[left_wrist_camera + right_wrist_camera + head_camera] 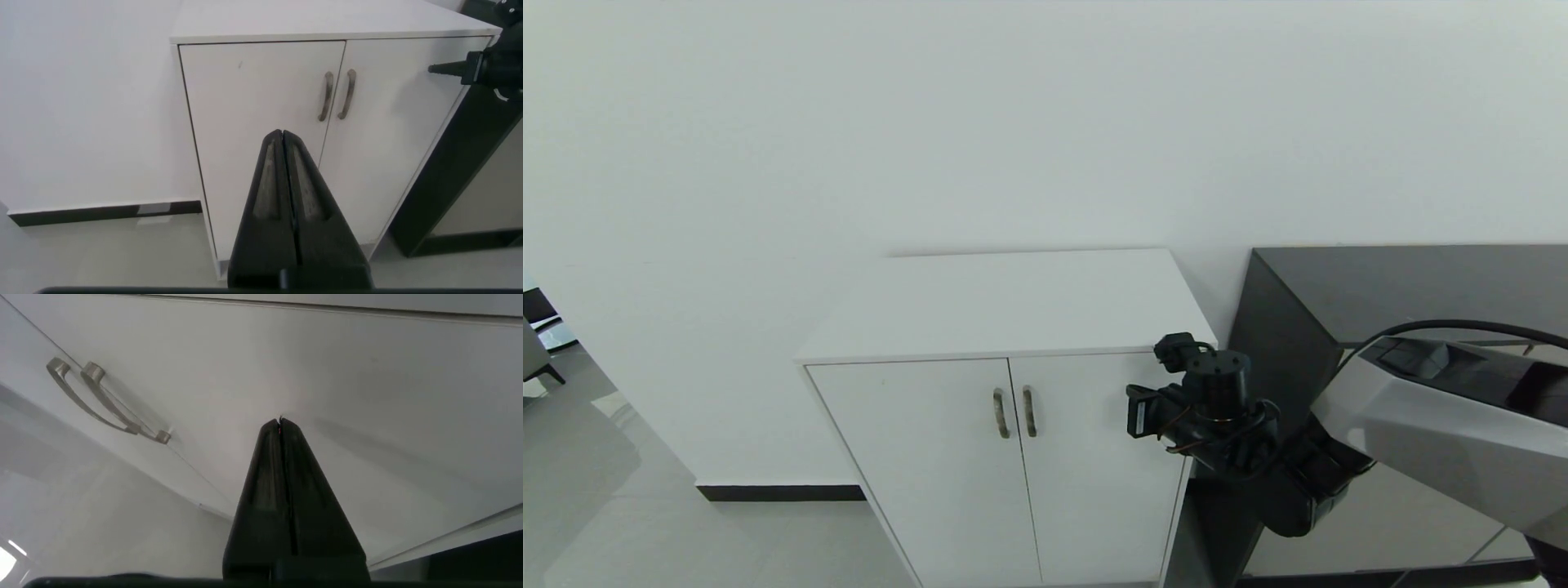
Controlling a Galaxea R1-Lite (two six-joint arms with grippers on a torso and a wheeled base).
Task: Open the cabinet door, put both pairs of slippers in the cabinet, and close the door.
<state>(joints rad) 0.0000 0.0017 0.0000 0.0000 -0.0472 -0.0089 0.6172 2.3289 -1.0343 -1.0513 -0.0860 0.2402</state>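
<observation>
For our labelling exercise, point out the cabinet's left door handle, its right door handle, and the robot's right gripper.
left door handle point(1000, 413): head view, middle of the bar.
right door handle point(1029, 411): head view, middle of the bar.
right gripper point(280, 426): right wrist view, tips of the shut fingers.

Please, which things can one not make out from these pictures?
1. Cabinet interior: head view, hidden behind its two shut doors.
2. Cabinet base: head view, cut off by the lower edge.
3. Whether the right gripper touches the right door: right wrist view, its own shut jaws cover the spot.
</observation>
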